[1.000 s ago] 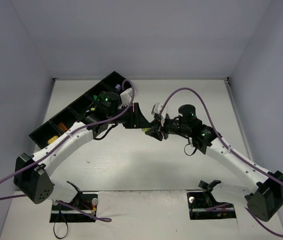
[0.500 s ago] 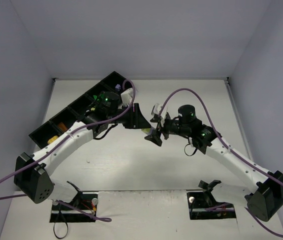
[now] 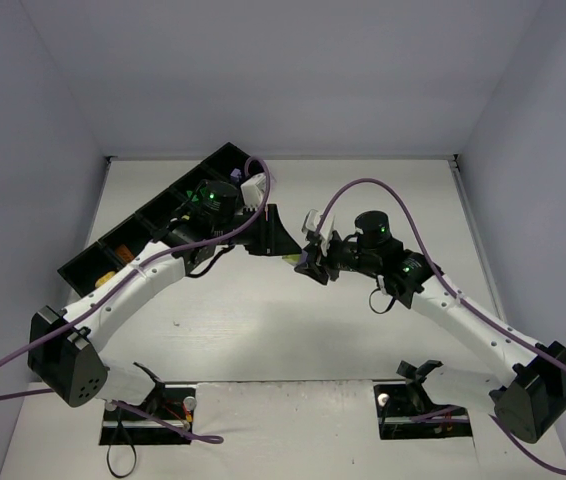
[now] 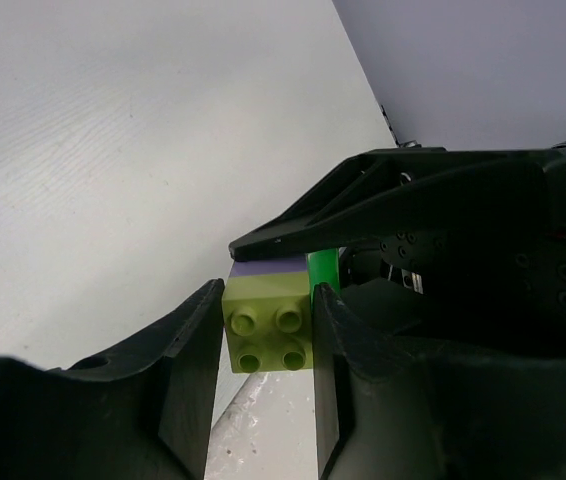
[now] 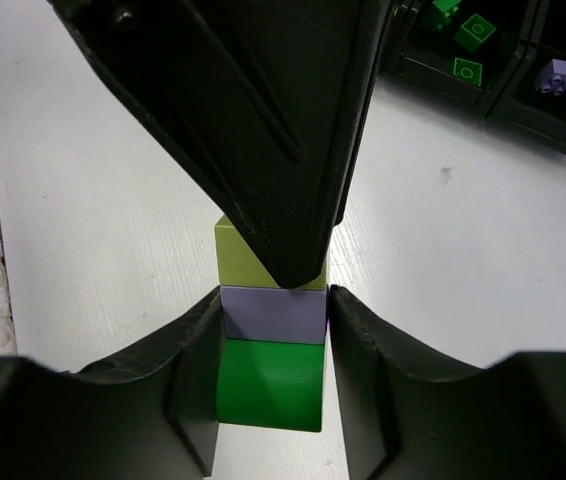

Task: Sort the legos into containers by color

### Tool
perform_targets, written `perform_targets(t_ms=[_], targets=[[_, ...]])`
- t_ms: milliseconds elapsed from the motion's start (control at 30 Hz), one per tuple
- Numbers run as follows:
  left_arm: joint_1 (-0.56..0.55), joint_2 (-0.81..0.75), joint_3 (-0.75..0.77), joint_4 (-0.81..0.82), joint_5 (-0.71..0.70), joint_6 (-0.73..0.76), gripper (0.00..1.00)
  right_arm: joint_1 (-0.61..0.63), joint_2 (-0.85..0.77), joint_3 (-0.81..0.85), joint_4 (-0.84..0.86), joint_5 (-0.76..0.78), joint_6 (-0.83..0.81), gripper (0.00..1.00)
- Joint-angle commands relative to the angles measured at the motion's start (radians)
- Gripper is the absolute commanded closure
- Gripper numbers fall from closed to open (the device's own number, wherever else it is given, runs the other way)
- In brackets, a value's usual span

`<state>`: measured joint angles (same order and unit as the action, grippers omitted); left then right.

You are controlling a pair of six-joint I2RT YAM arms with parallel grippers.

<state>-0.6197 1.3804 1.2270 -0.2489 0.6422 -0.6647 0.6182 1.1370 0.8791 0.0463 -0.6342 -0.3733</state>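
Lime plastic fills the narrow gap of the left end effector (image 4: 267, 312): its two black fingers are clenched on the sides of a lime brick (image 4: 268, 340), whose studs face that wrist's camera. This brick is one end of a three-brick stack. The right end effector (image 5: 275, 300) meets it tip to tip and is closing on the middle piece, a lavender brick (image 5: 273, 315), with both fingers at its sides but not yet gripping. A green brick (image 5: 268, 395) forms the other end, sitting deeper between those same fingers (the lime end pokes out beyond them, under the left tool's tip). The stack hangs over the middle of the white counter (image 3: 263, 340), well apart from the long black tray (image 3: 83, 262) that lies slantwise at the far left. Its compartments hold other green pieces (image 5: 468, 32) and a lavender piece (image 5: 560, 72). Pale grey walls (image 3: 283, 70) close the counter in on three sides.
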Motion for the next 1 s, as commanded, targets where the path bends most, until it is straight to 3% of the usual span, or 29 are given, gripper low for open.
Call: perform_targets(t_ms=[0, 500, 567, 700, 733, 967], targets=[[0.003, -0.015, 0.052, 0.048, 0.024, 0.007, 1.0, 0.008, -0.006, 0.021, 0.07, 0.007, -0.007, 0.64], [0.003, -0.003, 0.034, 0.062, 0.033, -0.01, 1.0, 0.008, 0.001, 0.029, 0.115, 0.013, 0.01, 0.53], [0.003, -0.003, 0.034, 0.065, 0.033, -0.013, 1.0, 0.008, 0.006, 0.031, 0.115, 0.004, 0.01, 0.59], [0.005, -0.006, 0.035, 0.062, 0.031, -0.012, 1.0, 0.008, 0.004, 0.02, 0.115, 0.007, 0.008, 0.96], [0.006, -0.006, 0.037, 0.057, 0.025, -0.01, 1.0, 0.008, 0.0, 0.009, 0.115, 0.008, 0.005, 1.0], [0.11, -0.007, 0.048, -0.013, 0.054, 0.027, 1.0, 0.006, -0.039, -0.048, 0.09, 0.068, -0.003, 1.0]])
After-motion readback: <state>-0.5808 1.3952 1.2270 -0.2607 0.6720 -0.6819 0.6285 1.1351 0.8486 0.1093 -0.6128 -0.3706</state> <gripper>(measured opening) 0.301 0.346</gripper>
